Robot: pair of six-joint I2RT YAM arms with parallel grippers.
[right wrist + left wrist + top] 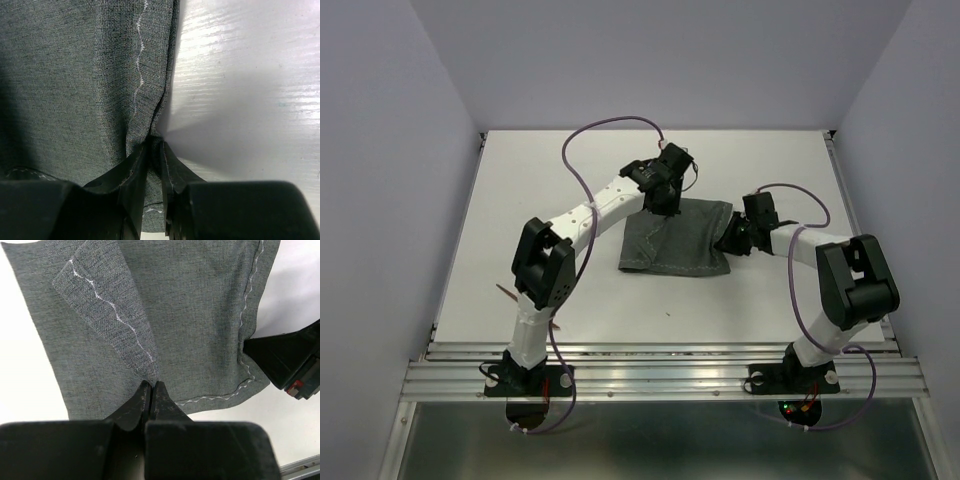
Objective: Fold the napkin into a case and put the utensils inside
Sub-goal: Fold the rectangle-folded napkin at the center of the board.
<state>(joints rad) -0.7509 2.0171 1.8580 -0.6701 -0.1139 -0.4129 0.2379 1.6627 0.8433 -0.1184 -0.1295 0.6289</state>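
Top external: left pincer (665,206), right pincer (727,243) reaching inward, each clamped on napkin (675,248)

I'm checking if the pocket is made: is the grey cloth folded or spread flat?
Partly folded: a hemmed flap is turned back over the napkin, pinched by the left gripper.

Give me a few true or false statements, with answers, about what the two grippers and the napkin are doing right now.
1. The left gripper is shut on a raised fold of the napkin. True.
2. The right gripper hangs open over bare table. False: it pinches the napkin's edge.
3. The napkin lies on a white table. True.
4. A fork lies on top of the napkin. False: only the grippers touch it.
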